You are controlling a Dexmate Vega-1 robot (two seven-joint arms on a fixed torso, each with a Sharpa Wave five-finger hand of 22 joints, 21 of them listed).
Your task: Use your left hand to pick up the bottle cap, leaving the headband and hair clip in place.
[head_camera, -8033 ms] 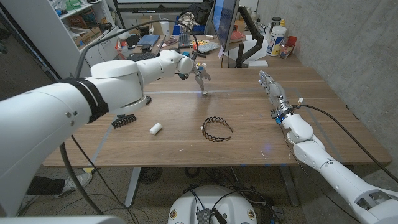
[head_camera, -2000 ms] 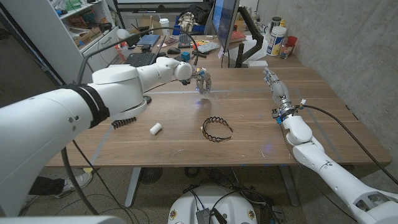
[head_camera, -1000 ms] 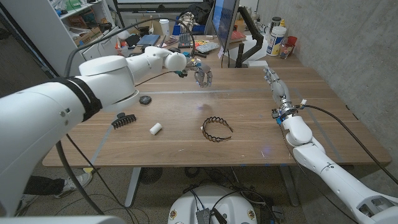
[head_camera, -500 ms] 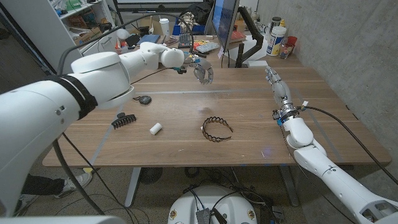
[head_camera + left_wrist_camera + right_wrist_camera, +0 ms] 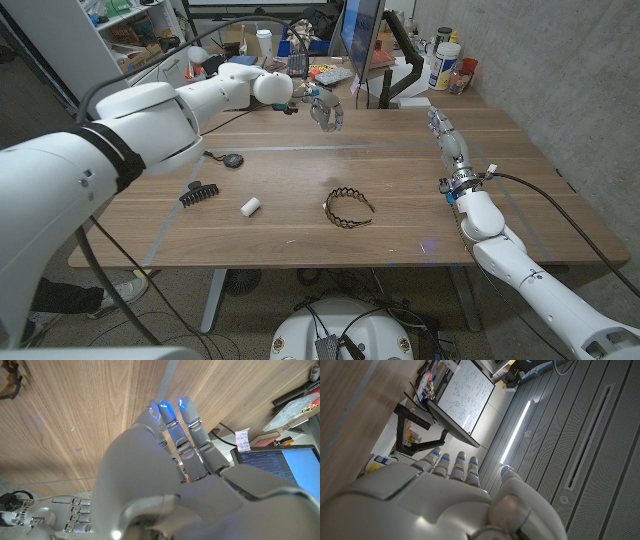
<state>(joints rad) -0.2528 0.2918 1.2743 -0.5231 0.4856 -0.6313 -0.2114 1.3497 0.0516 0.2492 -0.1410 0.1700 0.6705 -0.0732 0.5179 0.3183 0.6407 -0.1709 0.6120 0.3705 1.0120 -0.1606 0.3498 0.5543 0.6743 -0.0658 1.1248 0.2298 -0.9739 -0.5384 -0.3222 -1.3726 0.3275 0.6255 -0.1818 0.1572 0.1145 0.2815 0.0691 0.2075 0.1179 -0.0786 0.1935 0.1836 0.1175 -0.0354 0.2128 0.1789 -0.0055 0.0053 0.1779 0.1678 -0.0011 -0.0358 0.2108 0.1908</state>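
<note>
A wooden desk [image 5: 300,235] fills the middle of the head view, with a grey concrete wall close along its right edge and cluttered shelves and a monitor [image 5: 360,35] past its far edge.

The white bottle cap [image 5: 251,207], a short cylinder lying on its side, sits toward the desk's near left, with bare wood between it and the front edge. Just right of the bottle cap, with a gap between them, lies the black scalloped headband [image 5: 348,206], its open ends pointing toward the right. Left of the bottle cap, a little farther off, lies the black hair clip [image 5: 199,193], near the desk's left edge. A small dark round object [image 5: 233,160] rests beyond the hair clip.

The left hand [image 5: 325,109] hangs in the air over the desk's far edge, well apart from the bottle cap. Its fingers [image 5: 190,422] are curled nearly closed, grasping nothing.

The right hand [image 5: 446,139] hangs in the air near the desk's right side, fingers straight and released, pointing toward the far edge, well right of the headband. Wide bare wood lies between the two hands.
</note>
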